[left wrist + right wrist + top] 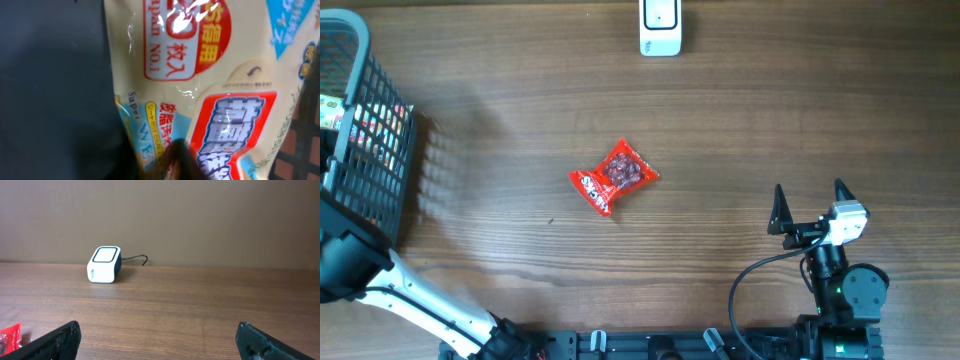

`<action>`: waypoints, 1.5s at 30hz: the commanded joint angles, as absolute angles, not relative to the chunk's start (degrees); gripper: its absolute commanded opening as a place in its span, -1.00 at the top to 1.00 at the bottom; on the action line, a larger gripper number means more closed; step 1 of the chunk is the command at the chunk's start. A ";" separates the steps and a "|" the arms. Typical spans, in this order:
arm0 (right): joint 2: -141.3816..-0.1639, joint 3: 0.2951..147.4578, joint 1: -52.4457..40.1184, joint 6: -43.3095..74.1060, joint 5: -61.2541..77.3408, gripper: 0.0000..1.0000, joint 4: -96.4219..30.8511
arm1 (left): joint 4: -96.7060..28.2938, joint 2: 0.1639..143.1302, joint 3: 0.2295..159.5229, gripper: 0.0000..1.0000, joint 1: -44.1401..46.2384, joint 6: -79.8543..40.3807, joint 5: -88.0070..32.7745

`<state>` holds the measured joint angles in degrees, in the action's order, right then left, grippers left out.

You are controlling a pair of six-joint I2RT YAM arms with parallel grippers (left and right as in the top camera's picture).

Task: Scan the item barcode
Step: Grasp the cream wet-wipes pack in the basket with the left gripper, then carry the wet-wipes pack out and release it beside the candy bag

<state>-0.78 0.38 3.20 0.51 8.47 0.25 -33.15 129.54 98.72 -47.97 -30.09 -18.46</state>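
Observation:
A cream pack with red and blue print fills the left wrist view, lying in the grey wire basket. My left gripper is down in that basket, its dark blurred finger pressed onto the pack's lower edge, shut on it. In the overhead view the basket hides this gripper. The white barcode scanner stands at the table's far edge, also visible as the white scanner ahead of the right wrist. My right gripper rests open near the front right, its gap holding nothing.
A red snack packet lies mid-table, and its corner shows at the right wrist view's left edge. Other packaged goods sit in the basket. The basket's mesh wall is close beside the pack. The scanner's cable runs off behind it.

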 commanded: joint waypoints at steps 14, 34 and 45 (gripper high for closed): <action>-0.43 0.30 3.44 0.10 7.86 -0.99 0.49 | -35.31 110.52 95.70 0.92 -47.09 -30.02 -18.63; -0.43 0.30 3.44 0.12 7.86 -0.99 0.49 | -43.11 70.48 95.68 0.92 -41.52 -35.20 -36.18; -0.43 0.30 3.44 0.10 7.86 -1.00 0.49 | -61.65 80.09 83.83 0.92 -13.04 -26.96 -26.22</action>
<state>-0.78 0.38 3.20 0.51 8.47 0.25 -62.74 75.72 89.80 -19.68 -29.63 -28.21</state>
